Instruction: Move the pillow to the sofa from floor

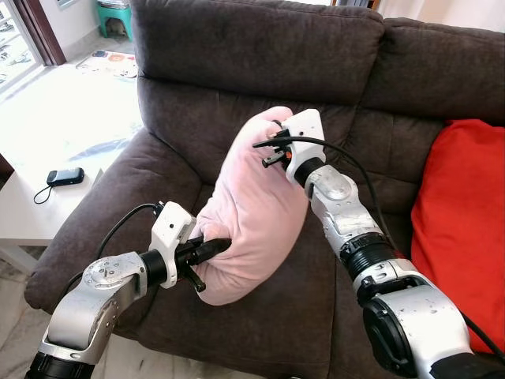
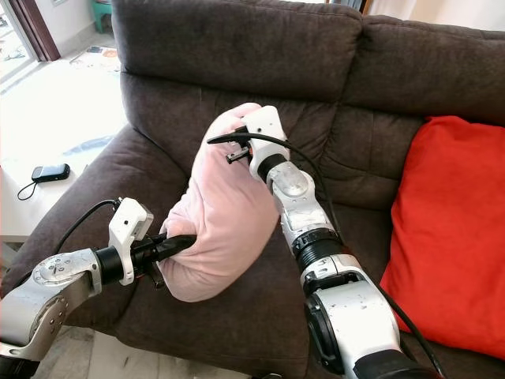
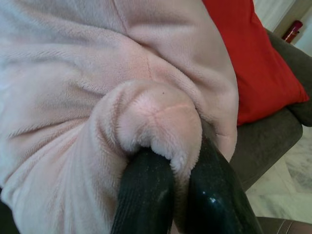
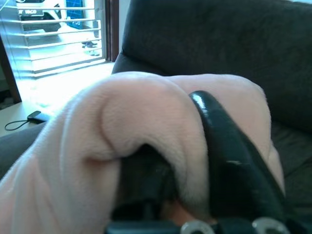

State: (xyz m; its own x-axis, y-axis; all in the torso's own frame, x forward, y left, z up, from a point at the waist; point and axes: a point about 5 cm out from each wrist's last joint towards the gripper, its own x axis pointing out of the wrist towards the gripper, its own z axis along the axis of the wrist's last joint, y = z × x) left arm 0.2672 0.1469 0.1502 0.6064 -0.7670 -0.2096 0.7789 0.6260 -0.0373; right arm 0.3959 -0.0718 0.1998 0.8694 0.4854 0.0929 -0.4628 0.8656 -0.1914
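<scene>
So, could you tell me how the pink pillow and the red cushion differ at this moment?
The pink pillow is pale and fleecy and hangs crumpled over the sofa seat, pinched by the left gripper low down and the right gripper at the top; the red cushion is bright, smooth and full, leaning untouched against the sofa's back on the robot's right. Both are soft cushions at the same brown sofa.
</scene>
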